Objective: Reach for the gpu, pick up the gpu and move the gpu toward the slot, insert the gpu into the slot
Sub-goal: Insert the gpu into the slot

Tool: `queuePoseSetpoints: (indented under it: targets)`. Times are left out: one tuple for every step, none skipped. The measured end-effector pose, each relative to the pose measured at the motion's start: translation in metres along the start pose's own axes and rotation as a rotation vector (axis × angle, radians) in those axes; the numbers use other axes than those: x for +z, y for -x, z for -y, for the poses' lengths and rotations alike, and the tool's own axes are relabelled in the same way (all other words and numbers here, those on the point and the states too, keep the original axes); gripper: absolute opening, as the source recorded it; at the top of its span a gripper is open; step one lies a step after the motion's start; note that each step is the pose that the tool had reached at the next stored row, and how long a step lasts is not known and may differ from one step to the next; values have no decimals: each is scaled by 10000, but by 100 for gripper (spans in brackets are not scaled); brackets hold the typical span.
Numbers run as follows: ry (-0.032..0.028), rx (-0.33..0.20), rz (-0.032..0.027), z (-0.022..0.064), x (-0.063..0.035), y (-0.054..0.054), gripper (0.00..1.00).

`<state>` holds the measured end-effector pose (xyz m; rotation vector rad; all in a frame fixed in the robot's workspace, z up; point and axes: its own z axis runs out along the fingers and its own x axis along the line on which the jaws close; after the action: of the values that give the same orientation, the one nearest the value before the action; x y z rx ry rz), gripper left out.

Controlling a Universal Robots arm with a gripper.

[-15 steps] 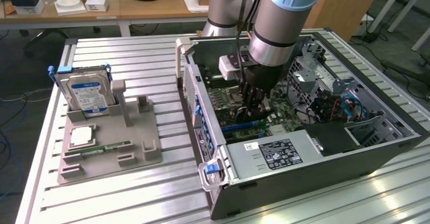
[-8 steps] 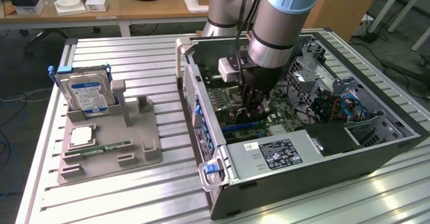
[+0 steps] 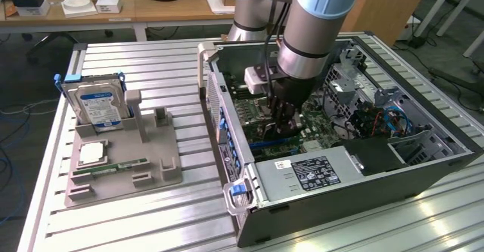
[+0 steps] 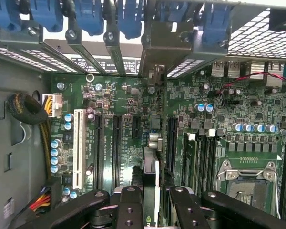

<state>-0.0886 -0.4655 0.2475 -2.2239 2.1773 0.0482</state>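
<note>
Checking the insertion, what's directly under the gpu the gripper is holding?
The gripper holds the gpu edge-on above the motherboard, among its long dark slots. The card's lower edge and any slot contact are hidden.

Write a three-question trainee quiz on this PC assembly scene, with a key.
1. True or false: the gripper is inside the open computer case, above the motherboard.
2. What stands upright in the grey holder outside the case? A) hard drive B) fan C) power supply
3. Fill in: the gripper is shut on the edge of the ____.

Key: 1 true. 2 A, the hard drive. 3 gpu, seen edge-on between the fingers in the wrist view.
</note>
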Motion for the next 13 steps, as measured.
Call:
queuePoseSetpoints:
  targets:
    - [0, 0, 1, -1, 6, 1, 26]
    - [0, 2, 0, -3, 11, 2, 26]
    - [0, 3, 0, -6, 16, 3, 26]
    - [0, 2, 0, -10, 20, 3, 26]
    - [-1, 1, 1, -12, 26, 4, 26]
    - [0, 0, 0, -14, 32, 4, 26]
    - [1, -2, -3, -14, 37, 4, 26]
    - [2, 0, -5, -15, 44, 4, 26]
    - [5, 1, -6, -17, 50, 4, 26]
    - [6, 0, -7, -17, 56, 4, 26]
    - [4, 1, -6, -17, 59, 4, 26]
    - [3, 1, -5, -17, 60, 4, 26]
    - [1, 1, -2, -17, 61, 5, 26]
